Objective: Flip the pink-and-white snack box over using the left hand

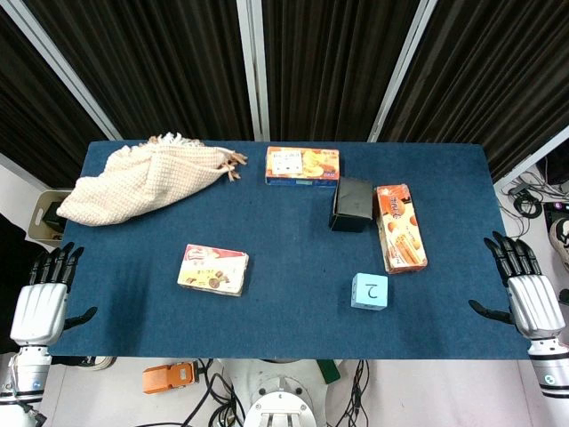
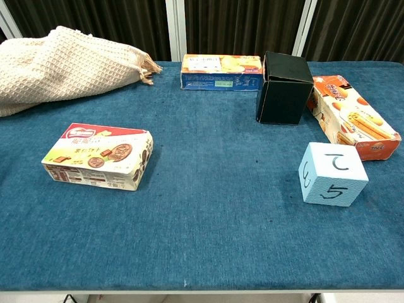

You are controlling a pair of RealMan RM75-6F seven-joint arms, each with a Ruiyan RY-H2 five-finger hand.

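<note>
Both my hands hang spread and empty off the table (image 1: 284, 338): left hand (image 1: 43, 302) well left of the snack box (image 1: 212, 269), right hand (image 1: 532, 298) far right.

A cream knitted cloth (image 1: 142, 182) lies far ahead of the left hand (image 1: 40, 307). To the left of the right hand (image 1: 532, 298) lie an orange biscuit box (image 1: 400, 228), a black box (image 1: 351, 204) touching it, and another orange box (image 1: 302, 165). A light blue cube (image 1: 369, 291) sits near the biscuit box.

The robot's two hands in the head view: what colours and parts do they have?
The left hand and the right hand look alike: a silver-grey metallic back, black fingers, and a white and grey wrist section below. No sleeves or markings are readable.
</note>
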